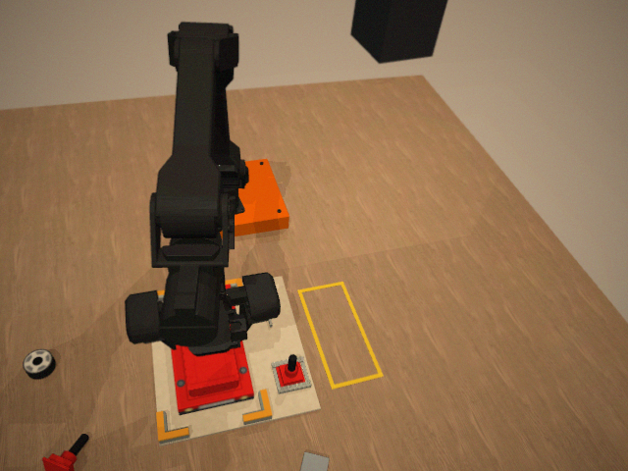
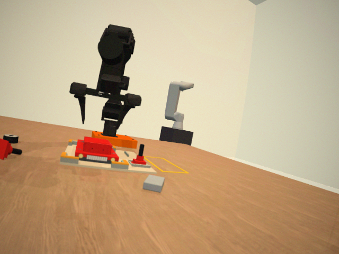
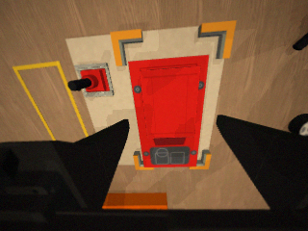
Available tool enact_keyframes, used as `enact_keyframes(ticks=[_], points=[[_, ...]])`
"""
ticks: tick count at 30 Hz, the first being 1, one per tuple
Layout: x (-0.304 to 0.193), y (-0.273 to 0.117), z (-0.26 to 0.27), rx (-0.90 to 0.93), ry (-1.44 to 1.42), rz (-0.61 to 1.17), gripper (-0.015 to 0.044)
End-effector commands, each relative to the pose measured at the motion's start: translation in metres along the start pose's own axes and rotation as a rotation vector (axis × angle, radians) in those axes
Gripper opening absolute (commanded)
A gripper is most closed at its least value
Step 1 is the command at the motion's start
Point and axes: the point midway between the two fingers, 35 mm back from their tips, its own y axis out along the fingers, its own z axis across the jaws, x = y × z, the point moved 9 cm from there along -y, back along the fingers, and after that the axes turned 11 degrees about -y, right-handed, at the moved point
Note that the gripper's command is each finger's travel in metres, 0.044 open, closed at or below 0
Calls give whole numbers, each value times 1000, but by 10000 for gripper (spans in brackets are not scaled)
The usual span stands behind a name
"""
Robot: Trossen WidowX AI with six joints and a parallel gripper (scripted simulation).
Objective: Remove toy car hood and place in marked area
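Observation:
The toy car point(image 1: 182, 403) point(image 2: 79, 153) point(image 3: 204, 72) is red and stands on a cream board between orange corner brackets. Its hood point(image 1: 210, 372) point(image 2: 96, 144) point(image 3: 169, 106) is the raised red block on top, seated on the car. The marked area point(image 1: 356, 382) point(image 2: 175, 171) point(image 3: 37, 64) is a yellow outline on the table beside the board, with nothing inside it. My gripper point(image 2: 100, 126) point(image 3: 171, 121) is wide open and empty, high above the car, its fingertips to either side of the car in the wrist view. In the top view the arm hides the fingers and the car's rear.
A red piece with an upright black peg point(image 1: 291, 362) point(image 2: 141, 150) point(image 3: 79, 84) stands on the board, between car and marked area. A grey block point(image 1: 314, 461) point(image 2: 153, 183) lies off the board's front. A wheel point(image 1: 38, 362) point(image 2: 10, 138) and another pegged red piece point(image 1: 61, 461) lie left.

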Motion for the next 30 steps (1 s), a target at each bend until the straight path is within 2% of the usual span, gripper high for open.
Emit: enact_keyframes(ticks=[1,30], points=[[0,4,0,-4,-3,4,440],[1,23,-1,-4,-3,4,440]])
